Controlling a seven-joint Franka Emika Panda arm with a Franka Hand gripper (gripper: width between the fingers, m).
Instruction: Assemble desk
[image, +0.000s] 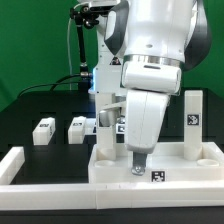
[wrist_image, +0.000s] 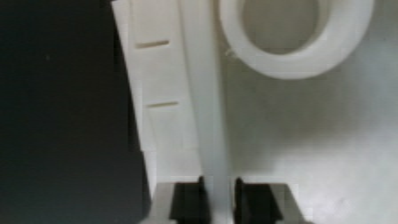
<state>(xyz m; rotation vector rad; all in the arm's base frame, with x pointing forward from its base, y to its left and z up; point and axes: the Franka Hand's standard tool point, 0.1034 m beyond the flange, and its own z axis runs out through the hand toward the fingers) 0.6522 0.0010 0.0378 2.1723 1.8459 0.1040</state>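
The desk's white tabletop panel (image: 185, 160) lies flat on the black table at the exterior view's right. One white tagged leg block (image: 191, 118) stands upright on its far right corner. My gripper (image: 138, 166) slants down at the panel's near left part. In the wrist view my gripper (wrist_image: 222, 200) is shut on a thin upright white wall of the tabletop panel (wrist_image: 302, 140), with one dark pad (wrist_image: 183, 203) on each side of it. A round white socket ring (wrist_image: 267, 62) sits on the panel just beyond. Two loose leg blocks (image: 43, 130) (image: 77, 127) lie on the table to the left.
Another tagged white piece (image: 106, 119) sits just behind my arm, partly hidden. A long white border rail (image: 20, 166) runs along the table's front and left. A stand with cables (image: 80, 50) rises at the back in front of the green backdrop.
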